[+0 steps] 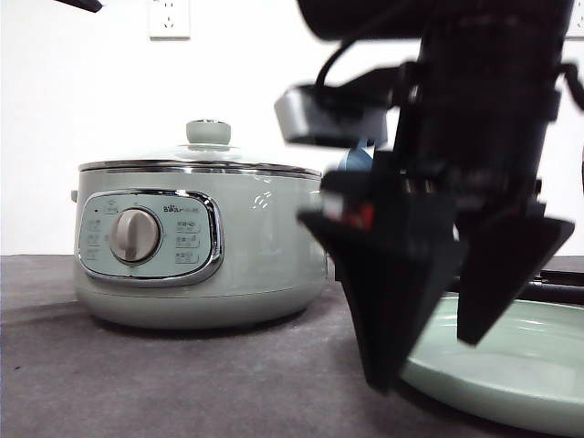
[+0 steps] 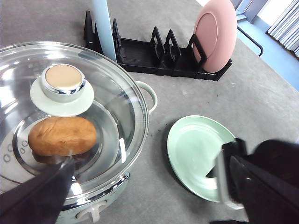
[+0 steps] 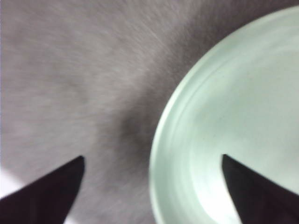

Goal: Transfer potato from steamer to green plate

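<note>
Clearly our potato [image 2: 62, 136] sits inside the steamer [image 1: 201, 246] under the glass lid [image 2: 70, 116], so we judge the lid must come off first. Our right gripper [image 1: 429, 351] hangs wide and empty over the near rim of the green plate [image 2: 198, 154]. The left gripper [image 2: 145, 191] straddles lid edge and plate, wide, empty, with bare counter [image 1: 137, 383] between steamer and plate.
</note>
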Robot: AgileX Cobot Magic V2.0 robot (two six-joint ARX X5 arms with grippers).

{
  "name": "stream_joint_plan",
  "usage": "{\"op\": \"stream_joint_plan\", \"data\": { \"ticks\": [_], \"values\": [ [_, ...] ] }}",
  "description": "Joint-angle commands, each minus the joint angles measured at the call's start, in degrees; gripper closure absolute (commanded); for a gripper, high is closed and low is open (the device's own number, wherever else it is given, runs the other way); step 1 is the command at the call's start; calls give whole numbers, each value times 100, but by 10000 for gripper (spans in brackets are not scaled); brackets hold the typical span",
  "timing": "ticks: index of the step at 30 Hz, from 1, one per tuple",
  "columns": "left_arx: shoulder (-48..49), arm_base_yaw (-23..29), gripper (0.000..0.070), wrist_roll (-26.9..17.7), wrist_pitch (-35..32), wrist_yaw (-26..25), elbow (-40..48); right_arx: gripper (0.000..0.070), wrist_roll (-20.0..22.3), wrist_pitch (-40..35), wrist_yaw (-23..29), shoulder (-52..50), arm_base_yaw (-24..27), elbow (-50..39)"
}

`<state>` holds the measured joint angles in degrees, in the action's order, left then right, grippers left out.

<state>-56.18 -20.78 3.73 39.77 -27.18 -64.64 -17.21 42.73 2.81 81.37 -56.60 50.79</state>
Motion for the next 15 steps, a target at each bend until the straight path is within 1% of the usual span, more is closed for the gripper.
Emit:
{"op": "stream_joint_plan", "data": {
  "ticks": [1, 6, 9, 12, 15],
  "values": [
    [-20, -24, 0, -73, -14, -28, -140, 64, -78, 9, -107, -176, -59, 162],
    [-20, -24, 0, -74, 15, -28, -140, 64, -192, 97, -428, -1014, -51, 280],
    [-20, -24, 0, -74, 16, -28, -140, 64, -329, 101, -474, -1578, -5, 369],
    [-20, -24, 0, -74, 27, -28, -140, 64, -394, 97, -483, -2134, 127, 480],
    [-20, -24, 0, -74, 67, -28, -140, 64, -440, 94, -492, -2649, 369, 566]
  ]
}}
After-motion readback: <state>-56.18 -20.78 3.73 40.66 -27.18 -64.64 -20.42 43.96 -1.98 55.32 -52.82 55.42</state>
